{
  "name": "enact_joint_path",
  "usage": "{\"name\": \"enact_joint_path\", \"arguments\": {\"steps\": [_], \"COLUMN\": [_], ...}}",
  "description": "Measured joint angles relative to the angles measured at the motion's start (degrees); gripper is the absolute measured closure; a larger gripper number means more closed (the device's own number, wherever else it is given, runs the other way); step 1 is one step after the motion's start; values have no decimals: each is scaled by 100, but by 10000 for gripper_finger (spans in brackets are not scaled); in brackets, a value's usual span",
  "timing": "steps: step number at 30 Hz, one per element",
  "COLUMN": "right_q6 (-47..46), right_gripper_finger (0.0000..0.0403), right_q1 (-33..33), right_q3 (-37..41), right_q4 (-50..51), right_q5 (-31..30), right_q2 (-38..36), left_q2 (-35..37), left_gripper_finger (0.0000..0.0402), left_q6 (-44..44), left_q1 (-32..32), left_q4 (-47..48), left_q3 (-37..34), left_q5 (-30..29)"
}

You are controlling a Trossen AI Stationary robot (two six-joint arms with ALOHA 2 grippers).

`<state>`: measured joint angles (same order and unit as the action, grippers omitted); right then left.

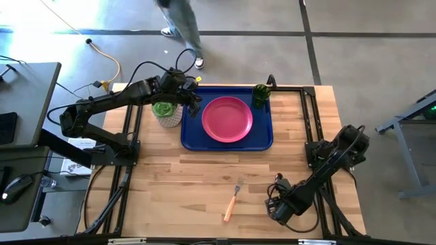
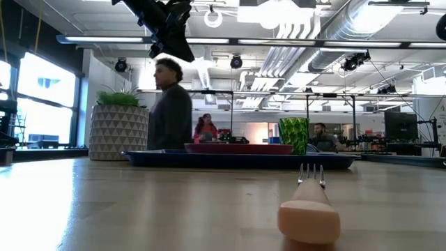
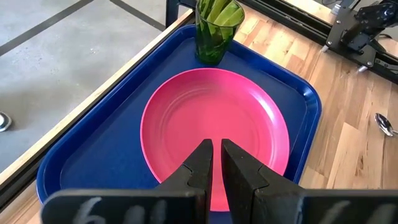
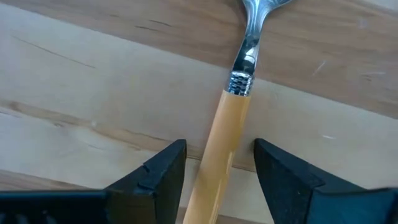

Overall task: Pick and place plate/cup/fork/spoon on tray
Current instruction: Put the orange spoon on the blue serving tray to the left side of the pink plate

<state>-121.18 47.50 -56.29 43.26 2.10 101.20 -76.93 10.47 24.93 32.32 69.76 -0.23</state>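
Tray: we see it at the tabletop's far edge, holding plate and cup.
Fork: on the tabletop near us.
Spoon: handle between the released right tool fingers.
Left tool: clenched, empty, above the plate.

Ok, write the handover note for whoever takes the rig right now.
Left tool: shut, empty, above the tray, pointing at the plate.
Right tool: open, fingers either side of the spoon handle on the table; not yet gripped.
Done: the plate lies in the tray and the cup stands in one tray corner.
Left: grip the spoon and move it to the tray, then the fork, which lies on the bare table beside the right tool.
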Motion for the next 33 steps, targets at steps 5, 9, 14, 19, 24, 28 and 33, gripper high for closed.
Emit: {"name": "enact_joint_path", "arguments": {"steps": [5, 9, 14, 19, 24, 28, 33], "right_q6": [17, -85, -239, -324, -351, -353, -391], "right_gripper_finger": [253, 287, 324, 354, 370, 373, 373], "right_q1": [-80, -118, -118, -118, -118, -118, -135], "right_q3": [2, 7, 9, 11, 13, 8, -123], "right_q4": [-27, -30, -58, -76, -80, -80, 4], "right_q5": [55, 120, 123, 147, 145, 185, 191], "right_q2": [8, 15, 21, 23, 25, 28, 38], "left_q2": [0, 0, 0, 0, 1, 0, 0], "left_gripper_finger": [378, 378, 378, 378, 378, 378, 378], "left_q6": [-2, -3, -5, -8, -4, -5, -4], "left_q1": [0, 0, 0, 0, 0, 0, 0], "left_q4": [1, 0, 0, 1, 1, 2, 4], "left_q3": [0, 0, 0, 0, -1, -1, -2], "left_q5": [0, 0, 0, 0, 0, 0, 0]}}
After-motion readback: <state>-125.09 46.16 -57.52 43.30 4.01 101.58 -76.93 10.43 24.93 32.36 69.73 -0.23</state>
